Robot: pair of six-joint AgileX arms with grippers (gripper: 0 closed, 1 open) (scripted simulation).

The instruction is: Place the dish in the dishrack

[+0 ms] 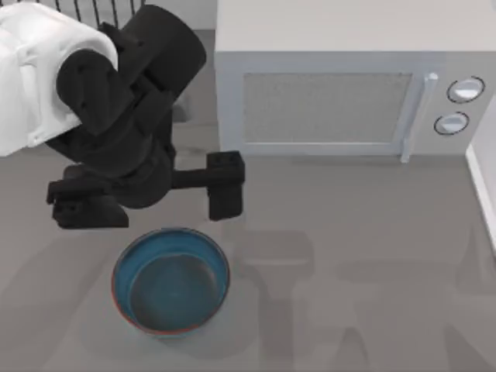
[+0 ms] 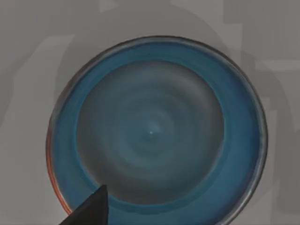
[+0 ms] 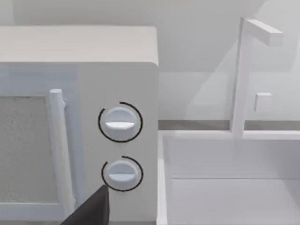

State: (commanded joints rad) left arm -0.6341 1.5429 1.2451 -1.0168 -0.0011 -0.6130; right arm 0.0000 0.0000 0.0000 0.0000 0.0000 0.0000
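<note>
The dish (image 1: 171, 280) sits flat on the tabletop (image 1: 356, 271) at the near left, round, so no long axis constrains the grasp. The left end effector (image 1: 147, 203) hangs just above its far rim, pointing down at it; whether its fingers are apart or together I cannot tell. The left arm is plainly the nearer one. The right arm is parked, its wrist camera facing the microwave (image 3: 79, 117). The dishrack (image 1: 97, 12) stands at the far left, beyond the arm.
</note>
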